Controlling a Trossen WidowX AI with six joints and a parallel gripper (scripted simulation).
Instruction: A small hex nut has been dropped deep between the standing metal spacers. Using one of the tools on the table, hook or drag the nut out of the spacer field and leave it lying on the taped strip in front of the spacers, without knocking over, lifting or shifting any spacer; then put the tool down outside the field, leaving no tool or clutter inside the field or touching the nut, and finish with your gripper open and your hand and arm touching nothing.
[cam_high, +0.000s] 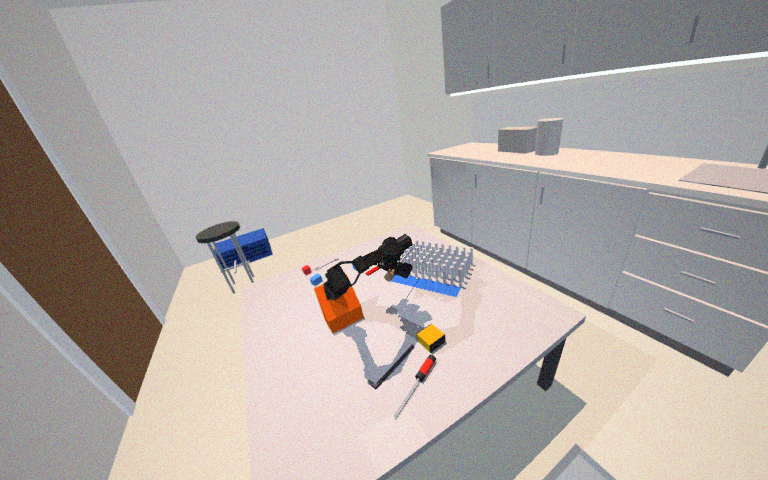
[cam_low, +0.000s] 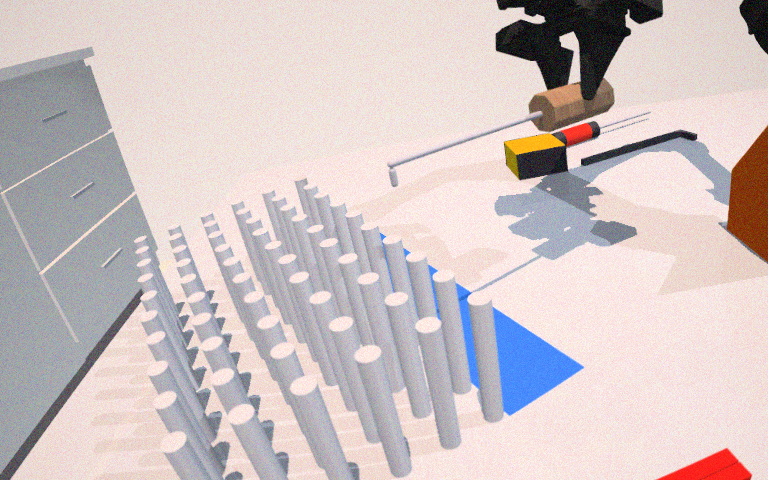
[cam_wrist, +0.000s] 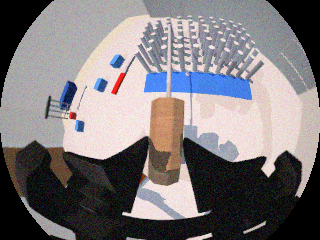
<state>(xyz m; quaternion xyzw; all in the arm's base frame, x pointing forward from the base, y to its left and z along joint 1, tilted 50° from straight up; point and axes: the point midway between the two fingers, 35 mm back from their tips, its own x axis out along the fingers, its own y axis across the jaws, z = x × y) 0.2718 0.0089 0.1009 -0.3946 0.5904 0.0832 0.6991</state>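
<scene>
Exterior view: the gripper (cam_low: 573, 90) is clenched on the wooden handle (cam_low: 572, 104) of a hook tool, carried in the air above the table (cam_low: 651, 339); the thin rod (cam_low: 464, 140) runs toward the spacers and ends in a short downturned hook tip (cam_low: 394, 176).
Hook position: the tip hangs high above the front side of the spacer field (cam_low: 317, 316), not yet among the posts.
Nut: I cannot find the hex nut in any view; by the task it lies deep between the spacers, hidden by them.
Taped strip: the blue strip (cam_low: 526, 362) lies along the front row, partly hidden by posts.
Risk, lowering: the lanes between posts are narrow, so a tip coming down slightly off a lane would likely strike a post top and tilt it.
Risk, angle: the rod is long, so a small wrist yaw would swing the tip sideways into neighbouring posts.
Risk, drag: a nut pulled askew could wedge against a post and shift it; a shallow hook could ride over the nut.
Risk, grip: the handle is round and could roll between the fingers, turning the hook off downward.
Other tools: a yellow-and-black block (cam_low: 535, 157), red-handled screwdriver (cam_low: 577, 133) and black hex key (cam_low: 634, 147) lie well apart from the field.
</scene>
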